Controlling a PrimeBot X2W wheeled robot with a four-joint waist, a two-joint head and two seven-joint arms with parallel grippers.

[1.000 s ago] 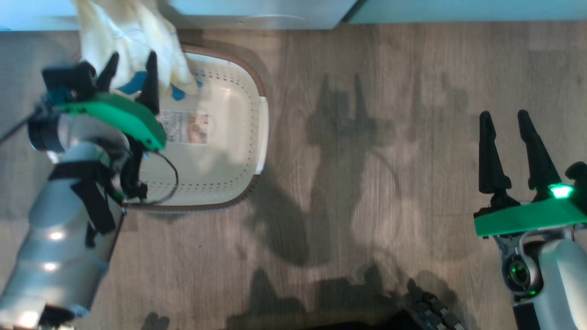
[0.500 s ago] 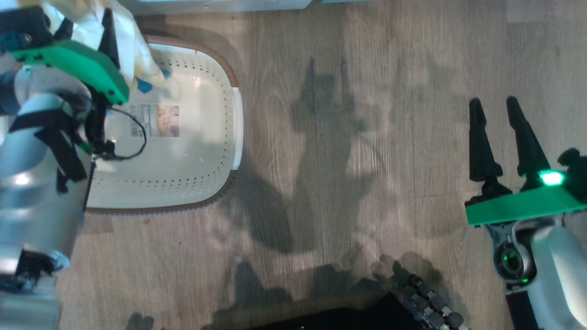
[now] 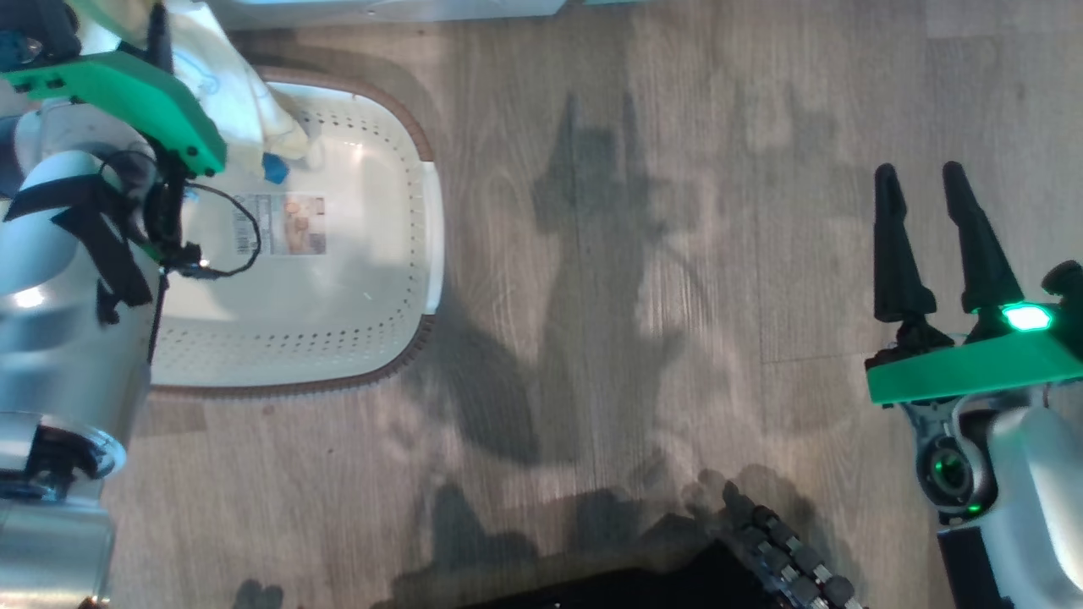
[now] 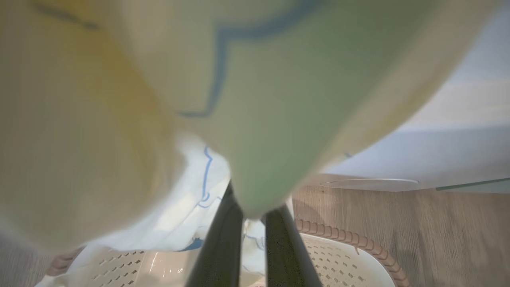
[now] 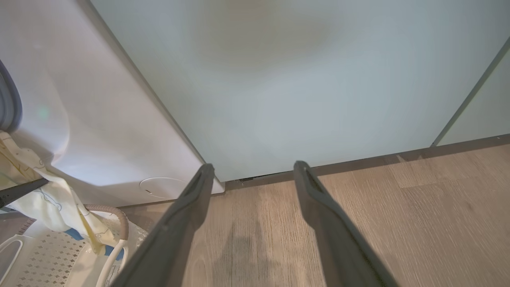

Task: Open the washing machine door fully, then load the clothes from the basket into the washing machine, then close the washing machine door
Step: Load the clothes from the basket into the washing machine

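- Since a second ago our left gripper [image 4: 252,223] has moved open and down toward the far left corner of the basket [image 3: 364,326], judged against its rim, and has only just closed on the clothes. The head camera turned too, so the whole scene slid sideways.
- We hold the clothes pinched in the left gripper, its two fingers nearly together on a fold. The rest hangs straight down, long and loose.
- The blue-trimmed tail hangs over the basket's far corner. We cannot tell whether it touches the plastic.
- On the basket's base we can see the sticker [image 3: 279,224].
- Just beyond the basket stands the washing machine [image 5: 91,131]. In the right wrist view its grey ring [image 5: 6,99] sits above and left of the hanging cloth.
- We judge that the next move goes up and forward to that opening. The left arm is much the nearer.
- Our right gripper [image 3: 919,182] hangs with its fingers spread and nothing between them. It is over the wooden floor [image 3: 643,254], well apart to the right and facing a pale cabinet [image 5: 279,79].
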